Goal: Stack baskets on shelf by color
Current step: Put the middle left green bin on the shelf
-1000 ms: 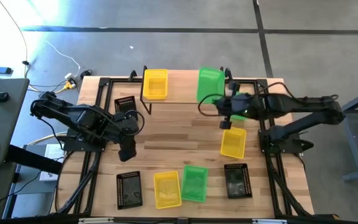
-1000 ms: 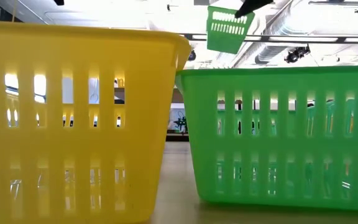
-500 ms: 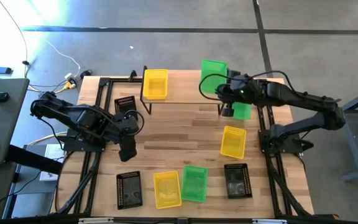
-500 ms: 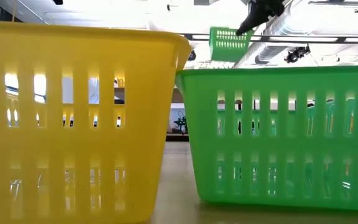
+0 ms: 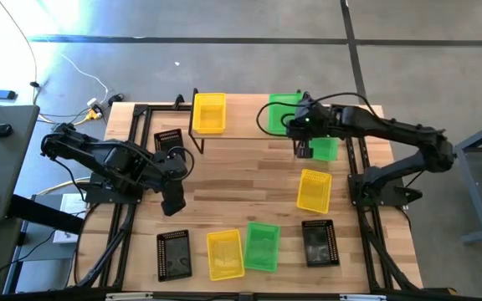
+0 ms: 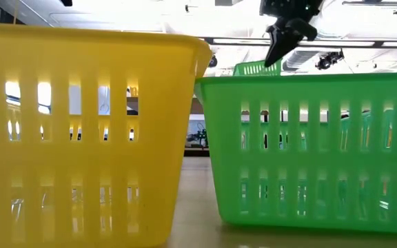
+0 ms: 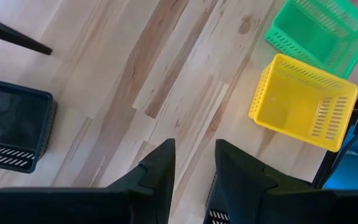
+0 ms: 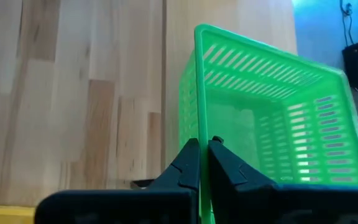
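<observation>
The right gripper [image 8: 202,163] pinches the wall of a green basket [image 5: 279,113] over the shelf's [image 5: 245,125] right end. A yellow basket [image 5: 208,112] sits on its left end. The arm hides part of another green basket [image 5: 327,149] beside it. The left gripper [image 5: 173,201] waits over the table [image 5: 241,180], fingers a little apart, holding nothing.

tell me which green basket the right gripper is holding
The green basket on the shelf, its wall pinched by the right gripper. The other two green baskets sit free on the table: one just beside the shelf, one at the near edge.
</observation>
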`<state>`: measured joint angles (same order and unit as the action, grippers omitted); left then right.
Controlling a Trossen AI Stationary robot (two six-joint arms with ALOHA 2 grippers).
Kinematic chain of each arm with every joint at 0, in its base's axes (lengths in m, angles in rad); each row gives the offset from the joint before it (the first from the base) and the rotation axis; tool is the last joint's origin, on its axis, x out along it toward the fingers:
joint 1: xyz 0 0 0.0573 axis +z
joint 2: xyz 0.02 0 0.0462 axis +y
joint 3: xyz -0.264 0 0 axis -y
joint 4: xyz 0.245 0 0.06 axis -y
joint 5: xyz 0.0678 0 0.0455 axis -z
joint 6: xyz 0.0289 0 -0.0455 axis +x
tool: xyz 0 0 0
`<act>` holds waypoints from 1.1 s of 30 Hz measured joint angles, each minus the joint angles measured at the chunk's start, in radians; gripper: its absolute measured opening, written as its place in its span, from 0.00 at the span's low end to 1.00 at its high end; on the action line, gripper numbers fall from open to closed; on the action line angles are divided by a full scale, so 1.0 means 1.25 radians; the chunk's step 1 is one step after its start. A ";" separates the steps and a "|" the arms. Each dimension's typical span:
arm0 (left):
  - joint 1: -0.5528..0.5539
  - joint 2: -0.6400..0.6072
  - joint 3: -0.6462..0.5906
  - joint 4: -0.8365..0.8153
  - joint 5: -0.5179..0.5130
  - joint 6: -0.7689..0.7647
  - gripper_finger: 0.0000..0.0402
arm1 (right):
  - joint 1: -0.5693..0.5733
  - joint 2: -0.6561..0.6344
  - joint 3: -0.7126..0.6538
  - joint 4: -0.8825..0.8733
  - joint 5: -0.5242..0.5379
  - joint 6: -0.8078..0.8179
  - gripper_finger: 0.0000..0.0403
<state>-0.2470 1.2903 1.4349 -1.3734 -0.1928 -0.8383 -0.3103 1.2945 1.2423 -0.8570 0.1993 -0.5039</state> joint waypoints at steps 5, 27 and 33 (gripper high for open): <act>0.000 0.000 0.000 0.004 0.000 -0.018 0.26 | -0.002 0.023 0.000 0.000 -0.012 -0.003 0.00; 0.000 0.000 0.000 0.011 0.008 -0.020 0.26 | -0.035 0.045 0.000 0.000 -0.013 -0.044 0.03; 0.000 0.000 0.000 0.011 0.009 -0.020 0.26 | -0.035 0.045 0.000 0.000 0.008 -0.044 0.14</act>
<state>-0.2470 1.2903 1.4349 -1.3598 -0.1810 -0.8631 -0.3542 1.3506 1.2423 -0.8566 0.2094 -0.5587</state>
